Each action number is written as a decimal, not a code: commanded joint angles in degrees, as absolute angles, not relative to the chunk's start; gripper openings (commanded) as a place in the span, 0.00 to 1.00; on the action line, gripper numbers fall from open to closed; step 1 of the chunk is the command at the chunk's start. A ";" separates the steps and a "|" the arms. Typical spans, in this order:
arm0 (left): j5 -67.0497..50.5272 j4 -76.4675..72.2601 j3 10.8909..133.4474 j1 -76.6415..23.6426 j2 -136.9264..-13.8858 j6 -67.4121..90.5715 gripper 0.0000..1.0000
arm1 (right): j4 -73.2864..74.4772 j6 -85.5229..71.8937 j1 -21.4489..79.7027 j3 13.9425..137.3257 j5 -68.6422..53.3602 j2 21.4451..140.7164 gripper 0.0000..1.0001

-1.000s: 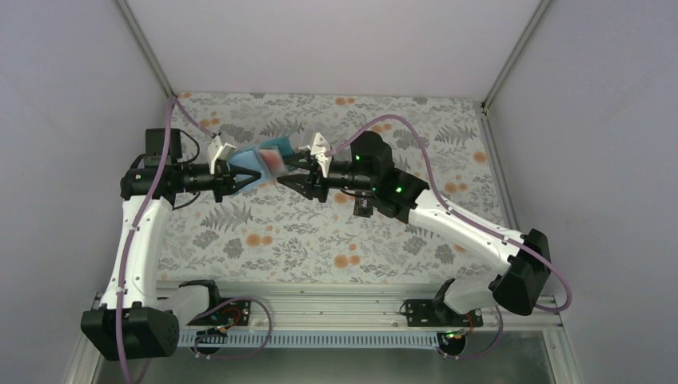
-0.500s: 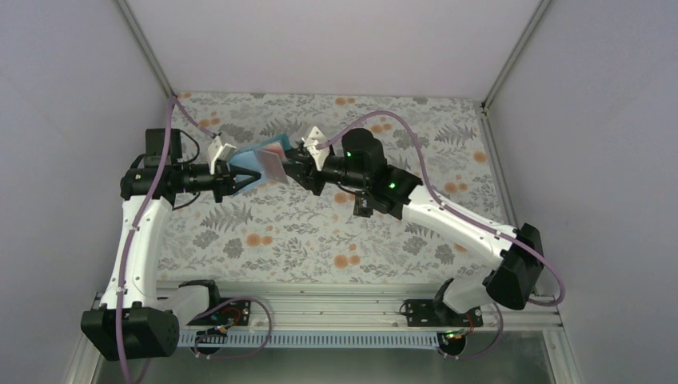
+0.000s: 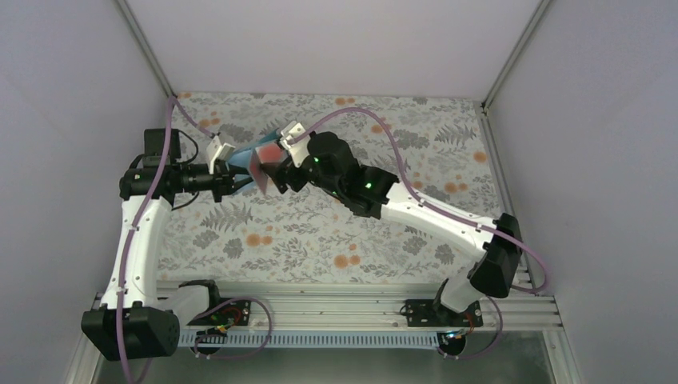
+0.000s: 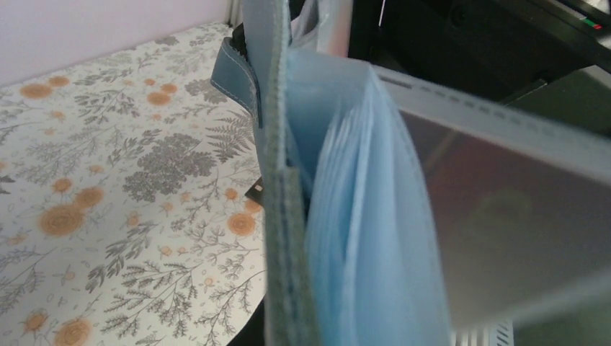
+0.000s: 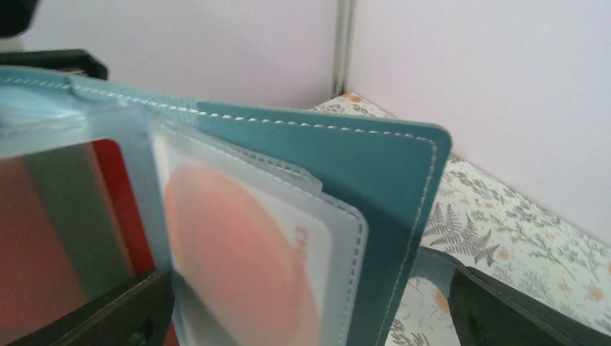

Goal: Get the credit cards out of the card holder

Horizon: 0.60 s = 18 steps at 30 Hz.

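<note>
The teal card holder [image 3: 257, 157] hangs above the cloth between the two arms, its pale blue pockets fanned out [image 4: 375, 238]. My left gripper [image 3: 230, 178] is shut on its left end; its fingers are hidden in the left wrist view. A pale card with a red disc [image 5: 245, 267] sits in a clear pocket in front of the teal cover [image 5: 382, 180]. A bright red card [image 5: 115, 194] shows in the pocket to its left. My right gripper [image 5: 311, 288] is open, one dark finger on each side of these pockets. A small dark corner [image 4: 253, 191] lies on the cloth; I cannot tell what it is.
The flower-print cloth [image 3: 320, 232] covers the table. Pale walls close it in at the back and on both sides. A metal rail [image 3: 336, 316] with the arm bases runs along the near edge. Purple cables loop over both arms.
My right arm has turned at the card holder and its gripper has opened, so the pockets now sit between its fingers. The left arm and the holder have stayed in place.
</note>
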<state>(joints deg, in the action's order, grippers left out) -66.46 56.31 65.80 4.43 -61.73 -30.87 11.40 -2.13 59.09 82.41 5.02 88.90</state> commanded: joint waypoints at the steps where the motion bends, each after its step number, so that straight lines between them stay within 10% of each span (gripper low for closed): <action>1: -69.99 56.69 66.20 4.35 -60.70 -33.33 0.02 | 14.30 -1.11 61.60 85.79 11.13 91.48 0.99; 18: -78.15 71.73 72.80 2.07 -61.50 -51.88 0.02 | 15.18 5.93 54.72 79.79 -8.55 81.20 0.99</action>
